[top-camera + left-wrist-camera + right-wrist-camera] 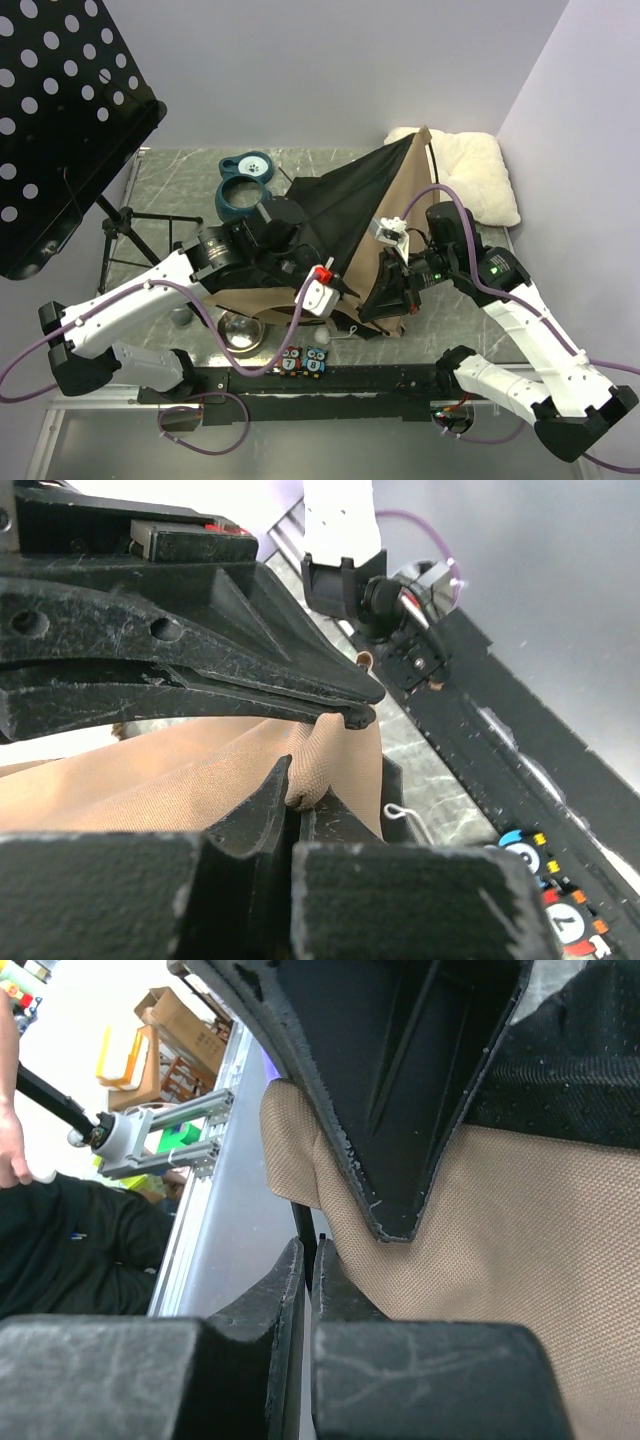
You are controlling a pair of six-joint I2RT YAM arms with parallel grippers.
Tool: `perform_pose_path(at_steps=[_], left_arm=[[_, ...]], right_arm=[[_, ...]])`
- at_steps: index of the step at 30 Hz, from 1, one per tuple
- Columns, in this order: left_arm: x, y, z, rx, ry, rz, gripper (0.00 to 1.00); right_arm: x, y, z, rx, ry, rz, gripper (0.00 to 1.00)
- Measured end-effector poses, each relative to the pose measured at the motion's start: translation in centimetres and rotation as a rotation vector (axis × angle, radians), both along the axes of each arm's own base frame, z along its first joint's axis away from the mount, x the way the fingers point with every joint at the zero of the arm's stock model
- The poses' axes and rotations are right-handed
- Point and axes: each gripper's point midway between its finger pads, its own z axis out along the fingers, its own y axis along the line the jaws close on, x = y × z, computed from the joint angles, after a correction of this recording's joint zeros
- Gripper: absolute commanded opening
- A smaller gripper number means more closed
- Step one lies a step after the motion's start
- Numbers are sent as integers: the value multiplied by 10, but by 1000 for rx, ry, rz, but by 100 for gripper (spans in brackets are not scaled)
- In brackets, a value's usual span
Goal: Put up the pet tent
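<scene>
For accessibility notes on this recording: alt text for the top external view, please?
A tan and black pet tent sits partly unfolded mid-table, with the left hand and right hand gripping its near edge. Behind it are a blue bowl stand on the left and a white cushion on the right; a steel bowl lies in front.

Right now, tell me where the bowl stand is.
Top view: the bowl stand sits left of centre, beside the tent's left edge, beyond the left arm.
</scene>
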Motion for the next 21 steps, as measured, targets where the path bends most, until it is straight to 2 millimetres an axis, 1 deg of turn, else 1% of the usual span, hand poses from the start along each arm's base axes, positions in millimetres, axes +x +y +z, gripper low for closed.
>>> perform_pose_path(at_steps=[9, 10, 11, 13, 14, 15, 16, 18, 19, 21], left_arm=[[0, -4, -3, 26, -104, 58, 1], [-1, -5, -4, 35, -122, 64, 5], [-4, -7, -4, 44, -152, 71, 14], [-7, -9, -4, 59, -180, 90, 42], [-8, -9, -5, 75, -185, 103, 52], [-10, -10, -9, 94, -181, 107, 65], [-11, -10, -15, 116, -170, 108, 71], [-6, -8, -24, 154, -127, 123, 78], [0, -5, -25, 163, -92, 138, 80], [19, 5, -18, 150, -25, 192, 83]], right_arm=[[-1, -3, -6, -29, 4, -30, 0], [-1, -3, -7, -35, 12, -31, 0], [-2, -4, -9, -41, 23, -31, 0], [-5, -6, -9, -45, 30, -28, 0], [-6, -6, -9, -42, 24, -27, 0], [-4, -6, -7, -36, 0, -33, 0], [-2, -5, -4, -30, -19, -37, 0], [0, -6, -2, -22, -58, -48, 0], [1, -6, -3, -22, -72, -53, 0], [3, -7, -5, -28, -98, -61, 0]])
